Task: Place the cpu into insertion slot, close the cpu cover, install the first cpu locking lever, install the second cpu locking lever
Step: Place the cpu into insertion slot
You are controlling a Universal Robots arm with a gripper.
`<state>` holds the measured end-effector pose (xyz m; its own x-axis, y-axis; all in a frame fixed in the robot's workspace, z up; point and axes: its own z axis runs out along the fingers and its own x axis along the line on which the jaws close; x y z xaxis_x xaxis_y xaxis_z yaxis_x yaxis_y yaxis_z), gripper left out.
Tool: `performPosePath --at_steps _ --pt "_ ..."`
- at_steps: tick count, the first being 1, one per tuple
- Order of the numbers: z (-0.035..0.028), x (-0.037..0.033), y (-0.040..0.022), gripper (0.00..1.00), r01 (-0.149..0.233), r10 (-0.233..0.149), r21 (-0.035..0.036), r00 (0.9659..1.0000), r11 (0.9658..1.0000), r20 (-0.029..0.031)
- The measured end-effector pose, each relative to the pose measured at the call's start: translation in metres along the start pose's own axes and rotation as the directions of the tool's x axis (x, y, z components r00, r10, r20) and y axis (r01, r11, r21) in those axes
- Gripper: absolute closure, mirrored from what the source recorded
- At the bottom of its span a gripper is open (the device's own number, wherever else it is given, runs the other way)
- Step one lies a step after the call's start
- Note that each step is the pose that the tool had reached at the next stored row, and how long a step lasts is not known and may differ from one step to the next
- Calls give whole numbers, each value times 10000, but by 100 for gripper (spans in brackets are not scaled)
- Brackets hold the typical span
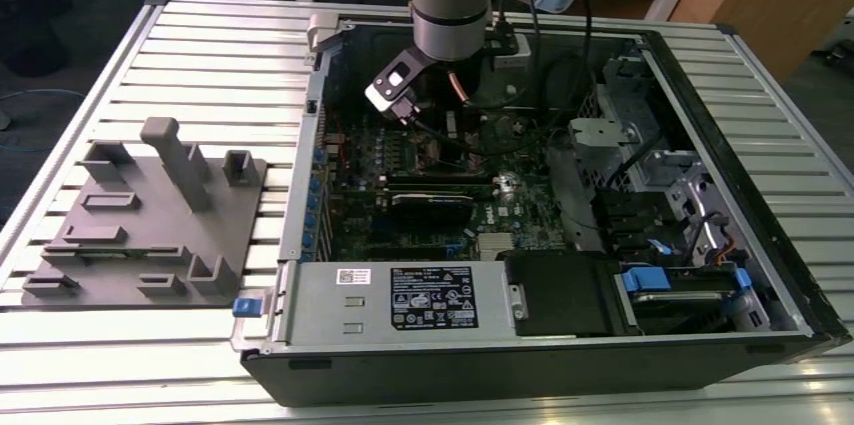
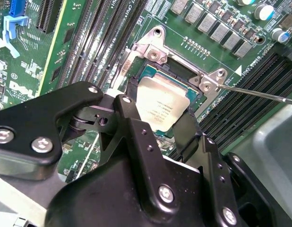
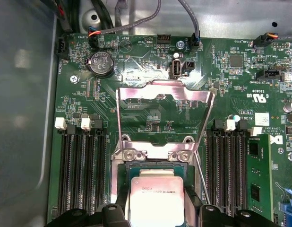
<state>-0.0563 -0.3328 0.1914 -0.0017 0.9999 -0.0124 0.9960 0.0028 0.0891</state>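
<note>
In both wrist views the cpu (image 2: 161, 101) (image 3: 155, 196), a flat square chip with a silvery-tan top, lies level in the insertion slot (image 2: 147, 72) on the green board. My gripper (image 2: 160, 113) (image 3: 158, 213) is low over it, and its black fingers (image 2: 129, 106) (image 3: 115, 213) press against two opposite edges of the chip. The cpu cover (image 3: 165, 91), a thin silvery window frame, stands swung up on its hinge beyond the socket. A thin locking lever (image 2: 259, 93) (image 3: 201, 177) juts out beside the socket, unlatched. In the exterior view the gripper (image 1: 447, 140) reaches down inside the open computer case.
Long black memory slots (image 3: 82, 175) (image 3: 226, 170) flank the socket closely on both sides. The case walls (image 1: 307, 175) ring the board, with a labelled power supply (image 1: 427, 300) at the front. A grey part fixture (image 1: 147, 215) sits on the slatted table at the exterior view's left.
</note>
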Motion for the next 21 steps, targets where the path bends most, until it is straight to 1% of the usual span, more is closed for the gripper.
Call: performPosePath --at_steps 3,6,11,21 --pt "-7 -1 0 46 1 -1 4 10000 10000 5" --pt "-29 -2 2 46 -10 10 4 10000 10000 6" --pt "-29 -2 2 46 -171 171 8 9999 9999 24" --pt "-27 -2 17 46 -180 180 8 9998 9998 24"
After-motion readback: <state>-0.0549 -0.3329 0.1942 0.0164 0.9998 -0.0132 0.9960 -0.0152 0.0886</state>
